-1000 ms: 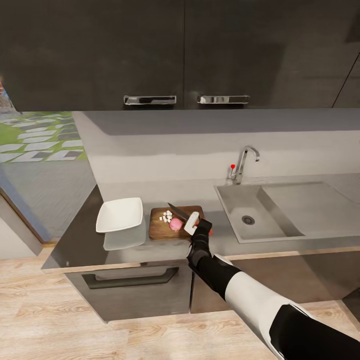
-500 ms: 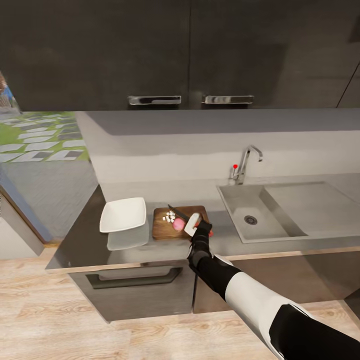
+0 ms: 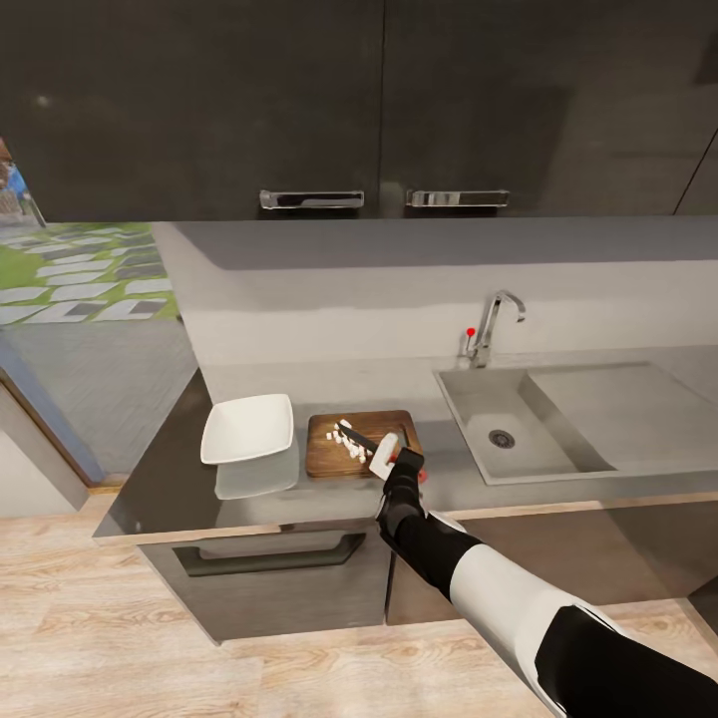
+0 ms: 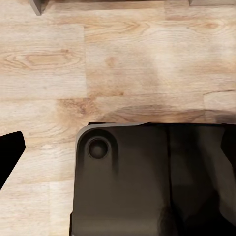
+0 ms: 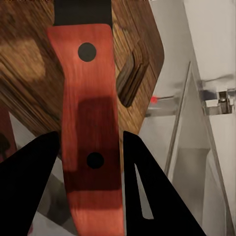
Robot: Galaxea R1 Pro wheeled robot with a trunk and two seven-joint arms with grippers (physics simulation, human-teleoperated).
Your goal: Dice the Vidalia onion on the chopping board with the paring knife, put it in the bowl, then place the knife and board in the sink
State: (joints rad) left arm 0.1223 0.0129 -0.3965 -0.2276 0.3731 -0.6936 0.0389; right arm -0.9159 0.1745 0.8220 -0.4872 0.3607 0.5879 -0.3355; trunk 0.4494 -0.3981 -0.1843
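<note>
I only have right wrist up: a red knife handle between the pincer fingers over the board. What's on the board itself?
Observer: Head view shows the onion already diced, small white cubes lying mid chopping board.
Operator: Blade position?
Observer: The paring knife has its dark blade lying across the cubes, tip pointing away from the right pincer toward the backsplash.
Operator: Bowl?
Observer: The bowl sits on the countertop just left of the board, white, with no cubes in it.
Operator: Left arm?
Observer: The left wrist view faces wooden floor and a dark part of the robot's own base.
</note>
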